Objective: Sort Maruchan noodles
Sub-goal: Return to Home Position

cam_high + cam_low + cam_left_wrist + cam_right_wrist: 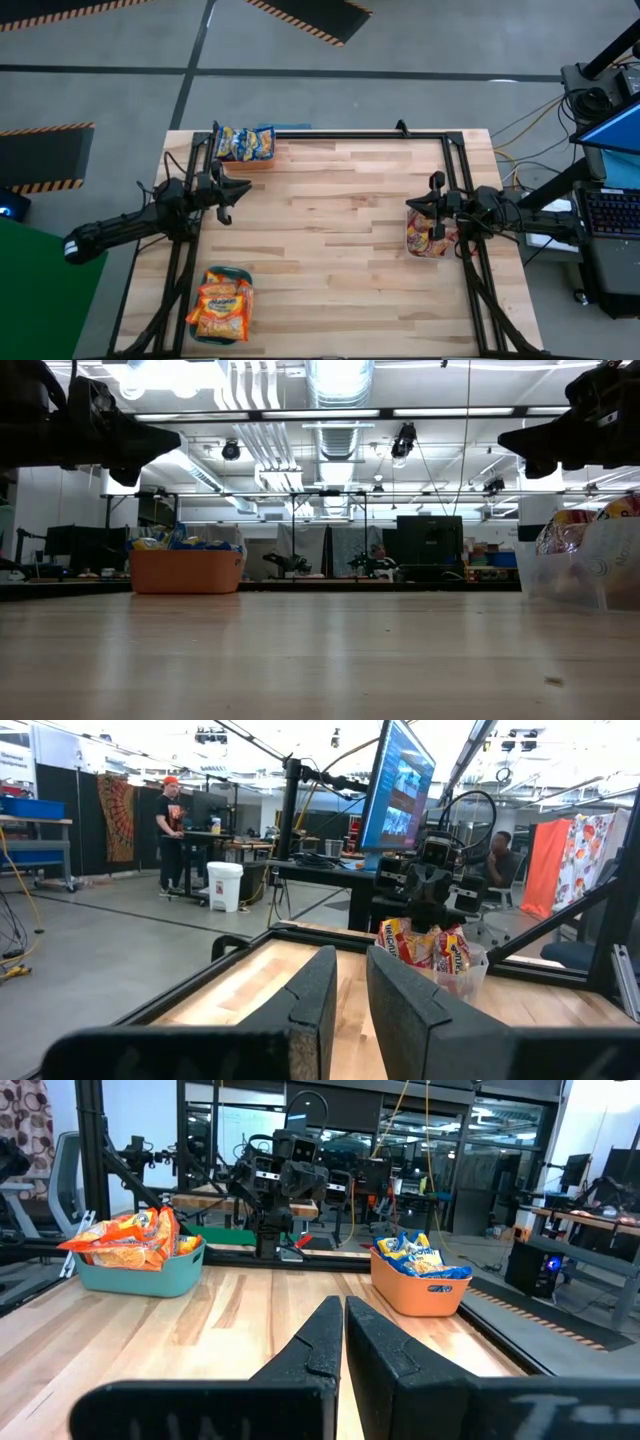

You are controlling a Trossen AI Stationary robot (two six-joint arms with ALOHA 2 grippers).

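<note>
Noodle pkts (222, 305) all binned by colour, so my L claw (236, 198), barely ajar, and R claw (415, 208), closed, hang empty at table (340, 200) sides.

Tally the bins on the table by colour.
Orange bin: 1
Teal bin: 1
Clear bin: 1
Total: 3
</note>
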